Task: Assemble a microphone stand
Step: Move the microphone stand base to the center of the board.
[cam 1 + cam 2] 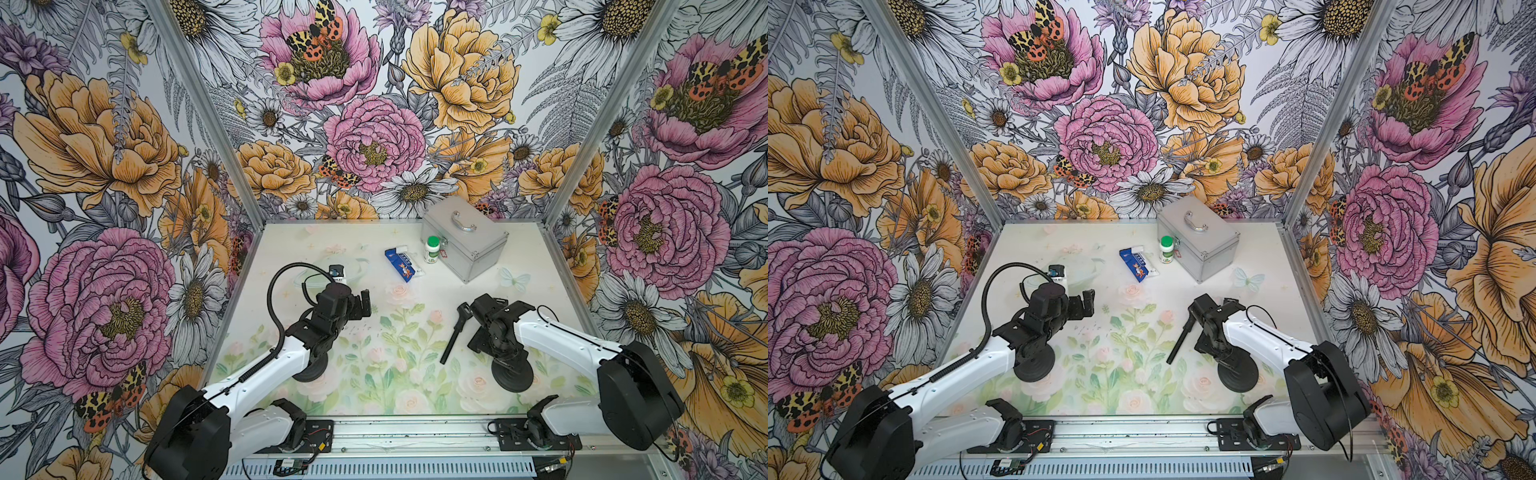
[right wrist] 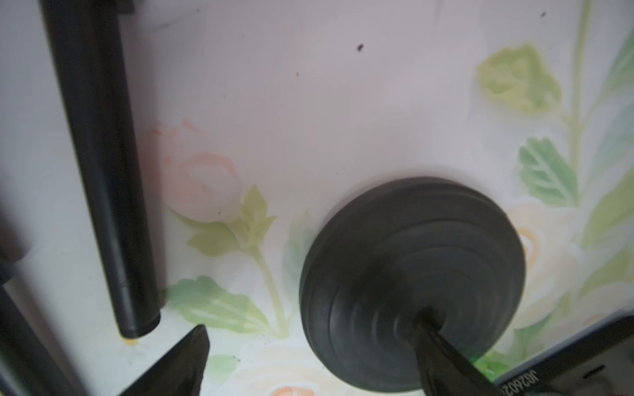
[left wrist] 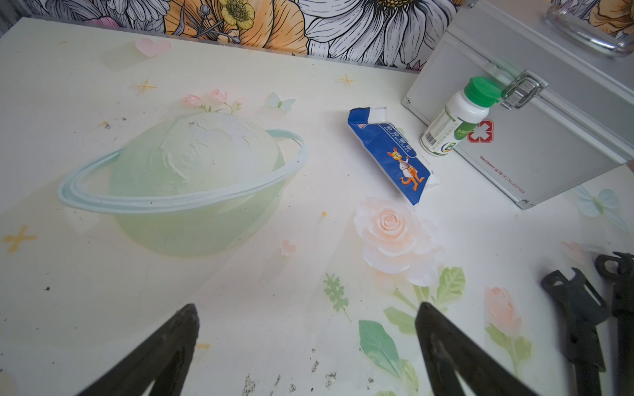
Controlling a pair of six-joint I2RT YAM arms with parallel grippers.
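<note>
Left gripper (image 3: 307,306): my jaws stand wide apart and empty. Only the pale flower-printed table top (image 3: 240,274) shows between them. In both top views this gripper hangs above the left middle of the table, facing the far right corner.

Right gripper (image 2: 314,320): jaws released and spread, grasping nothing. One fingertip (image 2: 439,346) overlaps the centre of the black round ribbed disc (image 2: 411,257); I cannot tell whether they touch. The other fingertip (image 2: 185,360) is over bare table near the plain end of the pole.

Task parts: the black pole with a clip at its head (image 1: 455,332) lies flat on the table just beside my right gripper, on the side toward my left arm. Its clip end points to the far wall. The ribbed disc (image 1: 512,376) lies nearer the front edge, below my right wrist. It is apart from the pole, and the two are not joined.

A second black disc (image 1: 310,370) shows below my left wrist, partly hidden by the arm. I cannot tell whether it rests on the table.

Further out, toward the far side: a blue packet printed with an orange cartoon animal (image 1: 400,264) lies flat. A white bottle with a green cap (image 1: 432,249) stands upright just in front of a silver metal case with a carry handle (image 1: 465,245).
</note>
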